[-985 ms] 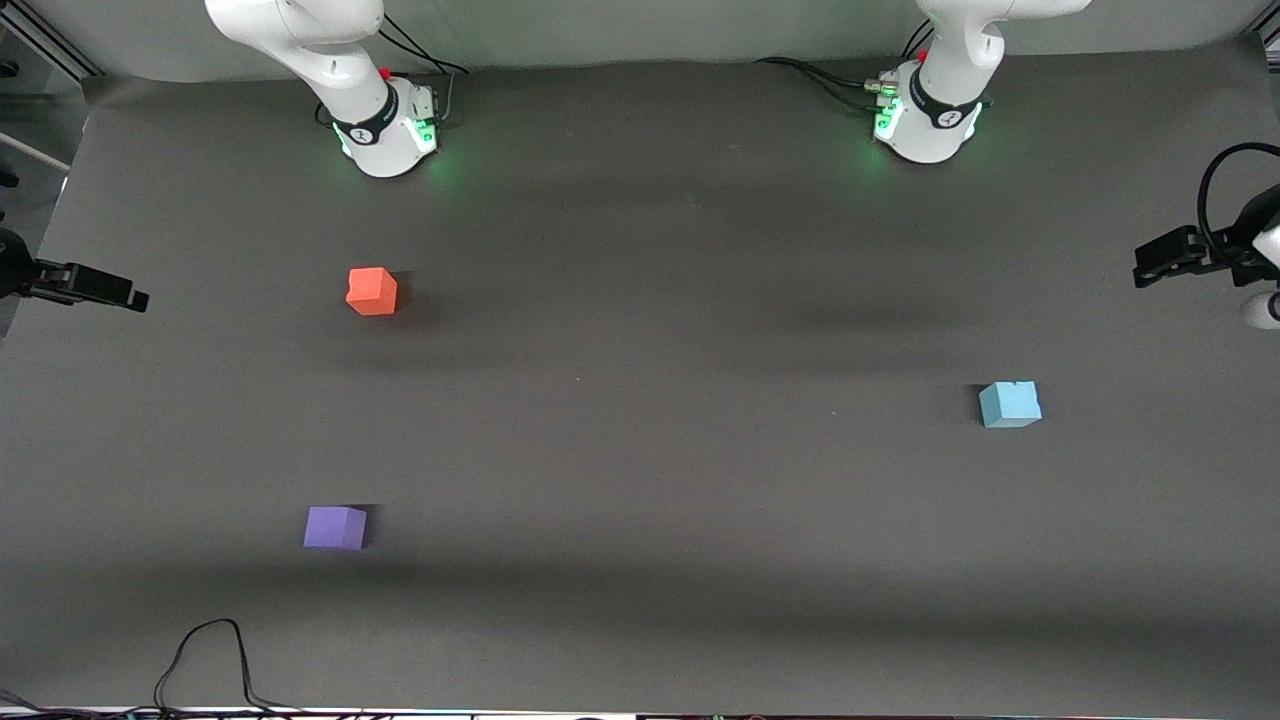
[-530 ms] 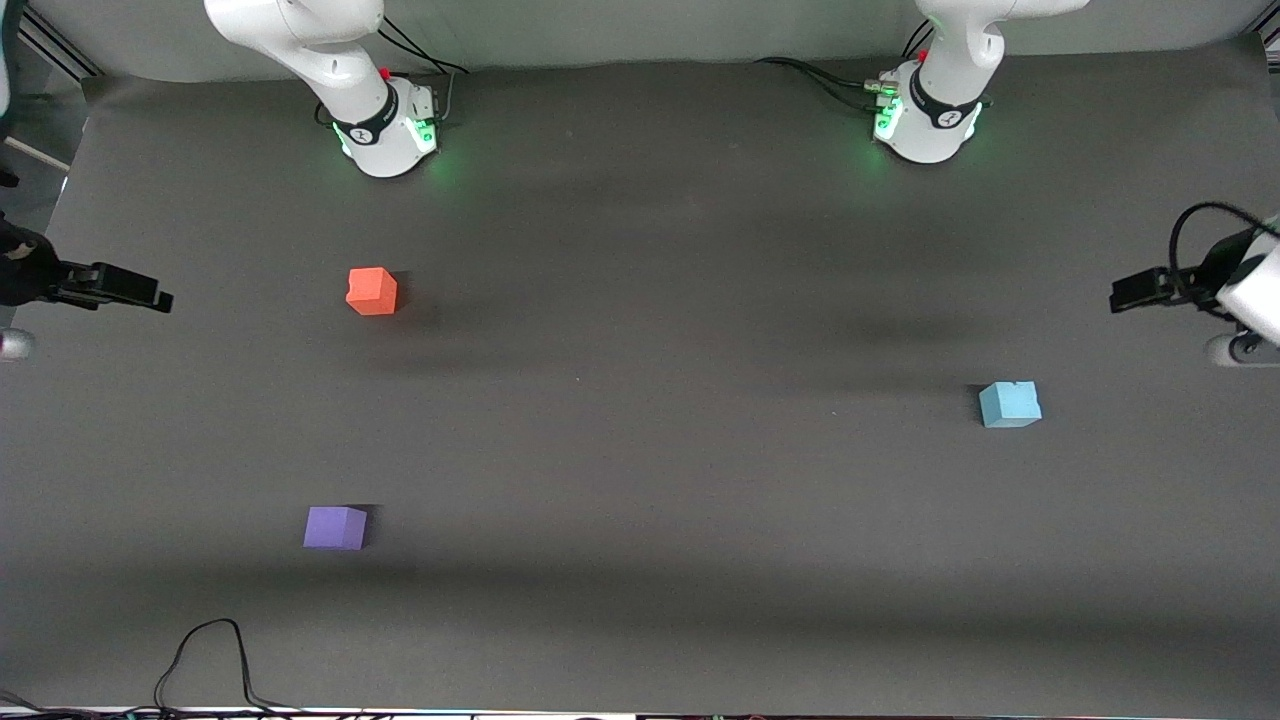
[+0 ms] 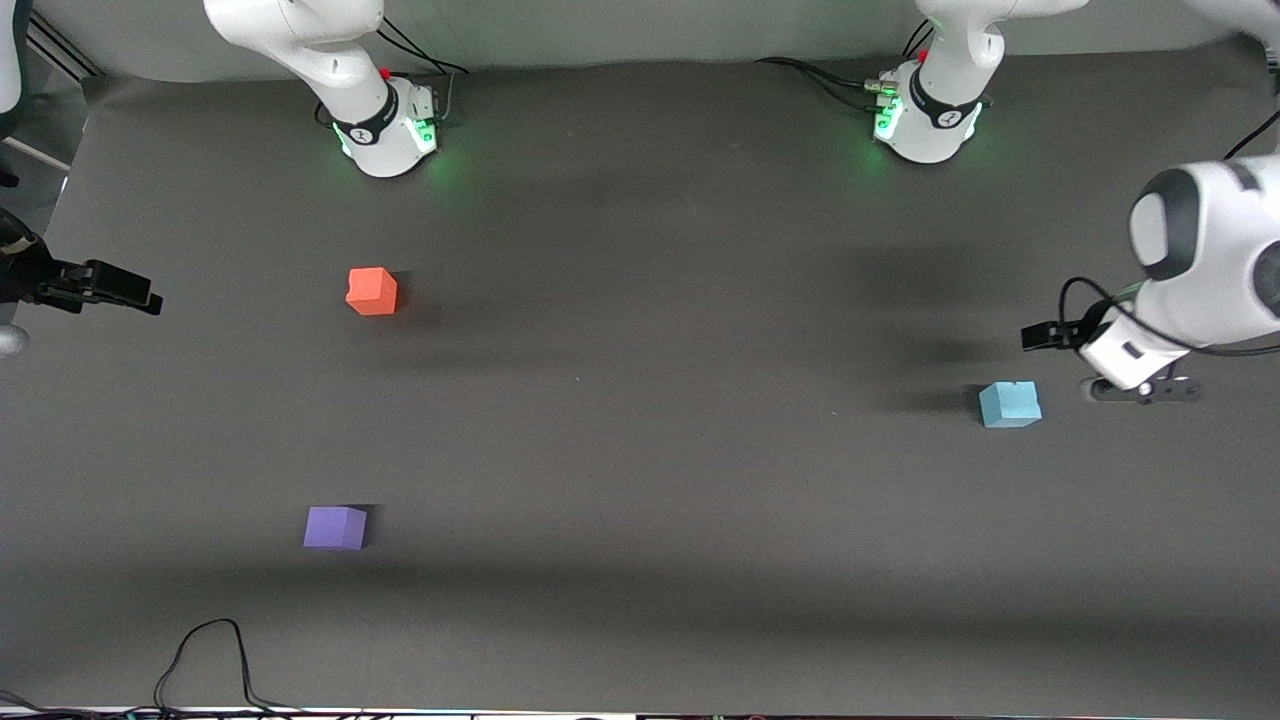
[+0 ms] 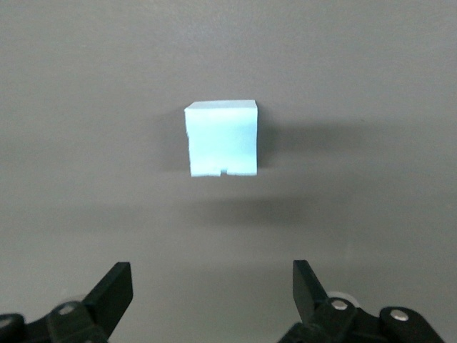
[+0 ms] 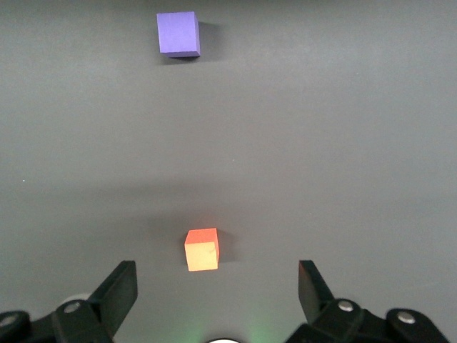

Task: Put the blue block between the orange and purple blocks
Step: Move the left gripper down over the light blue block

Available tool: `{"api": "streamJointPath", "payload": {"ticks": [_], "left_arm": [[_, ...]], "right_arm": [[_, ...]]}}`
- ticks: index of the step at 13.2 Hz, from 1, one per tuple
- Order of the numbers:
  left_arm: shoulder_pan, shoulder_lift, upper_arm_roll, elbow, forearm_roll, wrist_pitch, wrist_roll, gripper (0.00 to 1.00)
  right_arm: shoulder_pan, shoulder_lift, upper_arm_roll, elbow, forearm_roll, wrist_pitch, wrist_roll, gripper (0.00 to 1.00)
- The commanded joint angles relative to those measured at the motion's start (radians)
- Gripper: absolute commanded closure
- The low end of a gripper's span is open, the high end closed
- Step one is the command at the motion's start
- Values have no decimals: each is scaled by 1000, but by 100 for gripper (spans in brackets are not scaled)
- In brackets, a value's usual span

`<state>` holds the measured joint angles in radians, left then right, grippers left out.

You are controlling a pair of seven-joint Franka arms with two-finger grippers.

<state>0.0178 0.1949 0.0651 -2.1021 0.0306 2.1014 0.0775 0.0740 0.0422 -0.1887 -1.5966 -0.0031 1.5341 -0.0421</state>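
Note:
The blue block (image 3: 1010,404) sits on the dark table toward the left arm's end; the left wrist view shows it (image 4: 221,138) with its notch. My left gripper (image 3: 1140,390) is open and empty in the air just beside it, its fingertips (image 4: 114,286) wide apart and short of the block. The orange block (image 3: 372,291) and the purple block (image 3: 335,527) stand toward the right arm's end, purple nearer the camera. My right gripper (image 5: 212,275) is open and empty, high up, with orange (image 5: 202,249) and purple (image 5: 178,33) in its wrist view.
The two arm bases (image 3: 385,130) (image 3: 930,120) stand at the table's back edge. A black cable (image 3: 210,660) loops on the table's front edge near the purple block. The right arm's hand (image 3: 60,285) hangs at the table's end.
The left arm has swung in from the table's end and come down beside the blue block. The right arm has barely moved. The blocks have not moved.

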Motion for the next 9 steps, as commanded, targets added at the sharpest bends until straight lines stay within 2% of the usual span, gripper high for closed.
{"api": "streamJointPath", "payload": {"ticks": [1, 5, 9], "left_arm": [[-2, 130, -2, 16, -2, 138, 19, 0], [7, 248, -2, 47, 0, 264, 21, 0], [5, 274, -2, 65, -8, 269, 18, 2]], "right_arm": [[0, -15, -3, -2, -14, 14, -22, 0], [4, -12, 5, -5, -11, 26, -22, 0], [4, -10, 8, -3, -12, 29, -24, 0]]}}
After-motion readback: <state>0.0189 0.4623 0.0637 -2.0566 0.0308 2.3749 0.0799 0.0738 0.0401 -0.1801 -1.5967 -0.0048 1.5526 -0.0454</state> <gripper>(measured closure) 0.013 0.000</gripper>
